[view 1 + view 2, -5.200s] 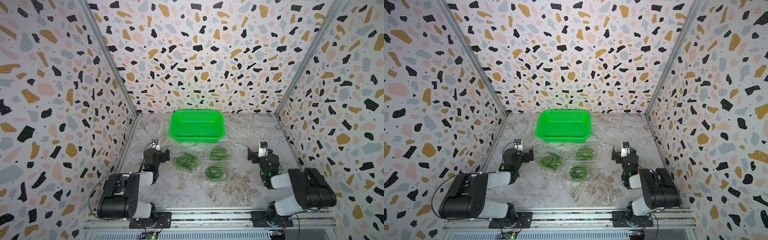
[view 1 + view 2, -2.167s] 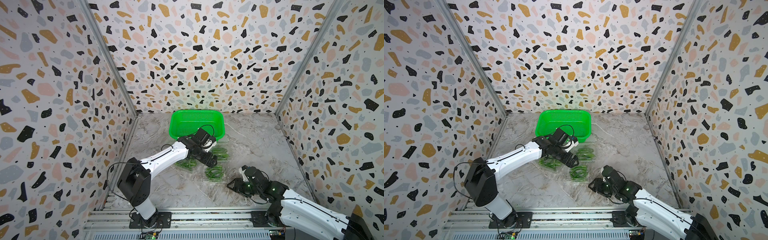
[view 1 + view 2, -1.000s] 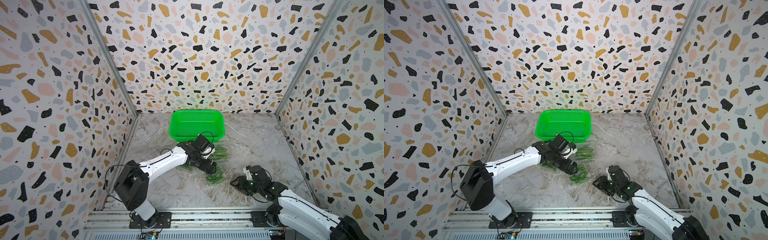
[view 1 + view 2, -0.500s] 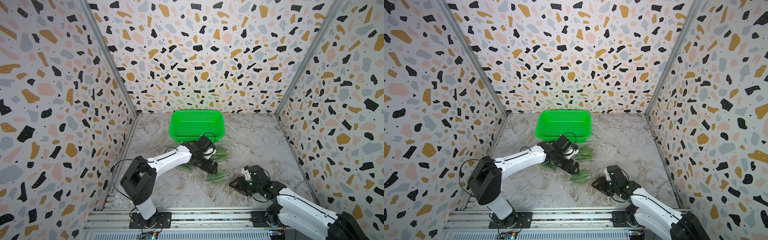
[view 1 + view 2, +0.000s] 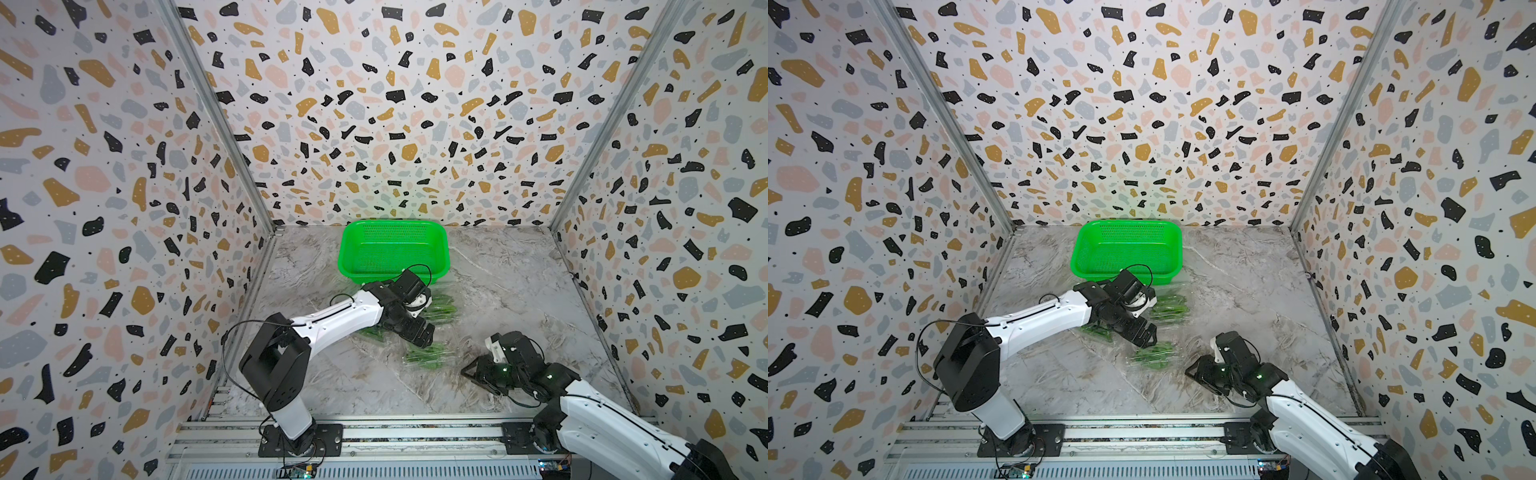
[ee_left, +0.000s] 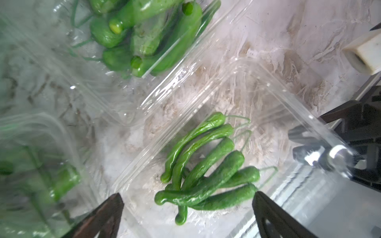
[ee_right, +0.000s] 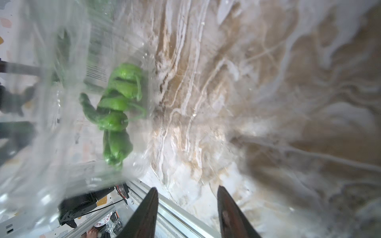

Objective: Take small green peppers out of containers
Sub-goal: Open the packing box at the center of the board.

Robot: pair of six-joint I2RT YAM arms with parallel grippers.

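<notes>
While the left arm reaches out across the marbled desk, the left fingers hang over the near container, a clear crinkly pack lying in front of the bright green basket. In the left wrist view these fingers are spread wide, one on each side of the pack's end, and they pinch nothing. Whether they touch the plastic cannot be told. The small green peppers of this pack lie in a loose bunch inside it, between the two finger lines, with thin stems at one end.

A far container with more peppers lies just in front of the basket. A third container shows only as a green edge under the left arm. Both top views show all three packs on the desk, close together, with their peppers inside.

The right fingers sit low over the desk, just beside the near container on the side away from the left arm. In the right wrist view they stand partly apart, with only bare desk between them. The pack and its peppers lie off to one side of them, not within their gap.
</notes>
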